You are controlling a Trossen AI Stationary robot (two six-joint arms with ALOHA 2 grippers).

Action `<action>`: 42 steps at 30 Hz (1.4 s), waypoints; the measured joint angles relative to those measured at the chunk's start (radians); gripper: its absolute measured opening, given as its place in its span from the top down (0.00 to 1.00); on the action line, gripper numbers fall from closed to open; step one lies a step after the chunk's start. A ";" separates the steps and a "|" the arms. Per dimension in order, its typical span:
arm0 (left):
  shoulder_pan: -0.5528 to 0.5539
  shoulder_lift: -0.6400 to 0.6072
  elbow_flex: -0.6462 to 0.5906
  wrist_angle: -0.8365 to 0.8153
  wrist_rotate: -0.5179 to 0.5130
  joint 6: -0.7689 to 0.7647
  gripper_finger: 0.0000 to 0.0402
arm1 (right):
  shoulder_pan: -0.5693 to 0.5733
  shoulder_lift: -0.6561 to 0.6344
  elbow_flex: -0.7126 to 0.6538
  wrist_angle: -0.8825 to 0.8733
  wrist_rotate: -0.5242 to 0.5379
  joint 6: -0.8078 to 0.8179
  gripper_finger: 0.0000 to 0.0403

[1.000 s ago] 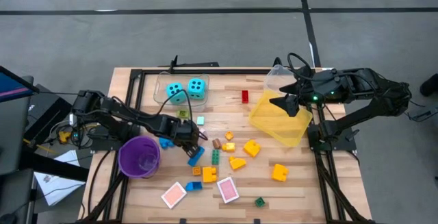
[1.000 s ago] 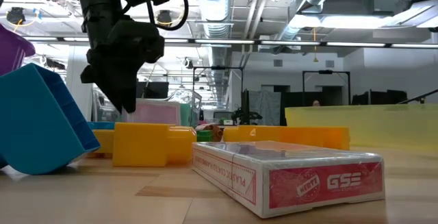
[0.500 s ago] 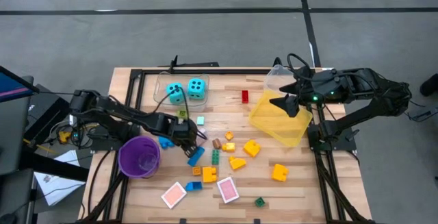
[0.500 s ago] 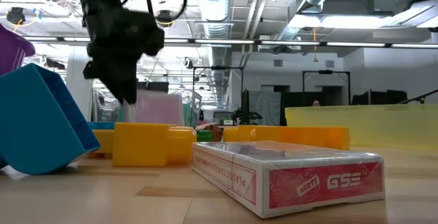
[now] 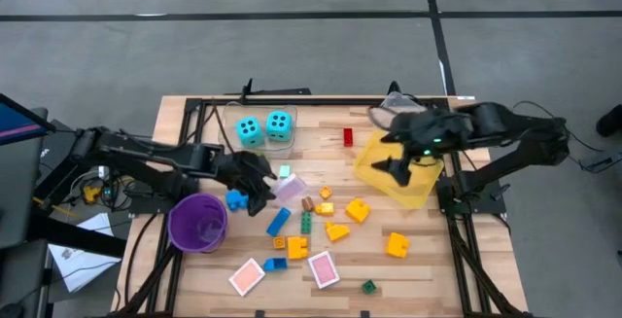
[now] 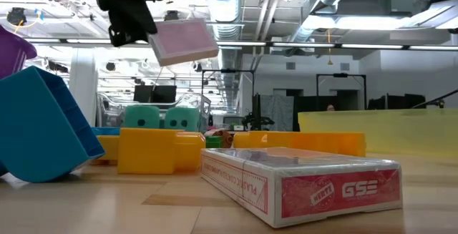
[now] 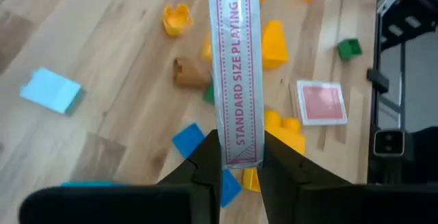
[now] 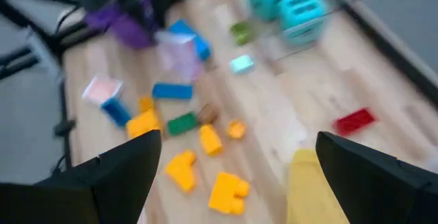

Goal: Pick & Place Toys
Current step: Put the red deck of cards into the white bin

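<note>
My left gripper (image 5: 260,190) is shut on a pink pack of playing cards (image 5: 290,187), held high above the table in the low view (image 6: 182,41). My right gripper (image 5: 397,162) is open and empty over the yellow bin (image 5: 408,184). Two cyan dice (image 5: 264,126) stand at the far left. Two more pink card packs (image 5: 247,277) (image 5: 324,269) lie flat near the front edge. Yellow, blue, green and red bricks (image 5: 335,219) are scattered over the middle of the table. My left gripper pinches the card pack between its two fingers (image 7: 209,166), one on each broad face, at one short end (image 7: 236,147). The pack sticks straight out ahead of the fingers, edge-on in the wrist view. It is lifted clear of the table and tilted.
A purple cup (image 5: 199,223) stands just near-left of my left gripper. A blue brick (image 5: 278,223) and a green brick (image 5: 306,223) lie below the held pack. A red brick (image 5: 348,137) lies left of the bin. Black frame rails run along the table's edges.
My left gripper has risen from the table with the pink card pack, now lifted clear and tilted, and has drawn a little toward the left edge. My right gripper has gone a little toward the near and left edges, over the bin.
</note>
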 joint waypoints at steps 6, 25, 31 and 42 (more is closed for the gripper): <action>0.020 0.022 0.000 0.002 0.047 0.015 0.86 | -0.087 0.127 -0.001 0.123 -0.220 -0.115 0.06; 0.016 0.027 0.020 0.028 0.075 0.024 0.86 | -0.170 0.638 0.427 0.132 -0.445 -0.495 0.06; 0.013 0.027 0.020 0.049 0.101 0.048 0.86 | -0.155 0.772 0.581 0.079 -0.515 -0.562 0.06; -0.027 0.023 0.021 0.150 0.101 0.163 0.86 | -0.142 0.863 0.636 0.007 -0.646 -0.570 0.06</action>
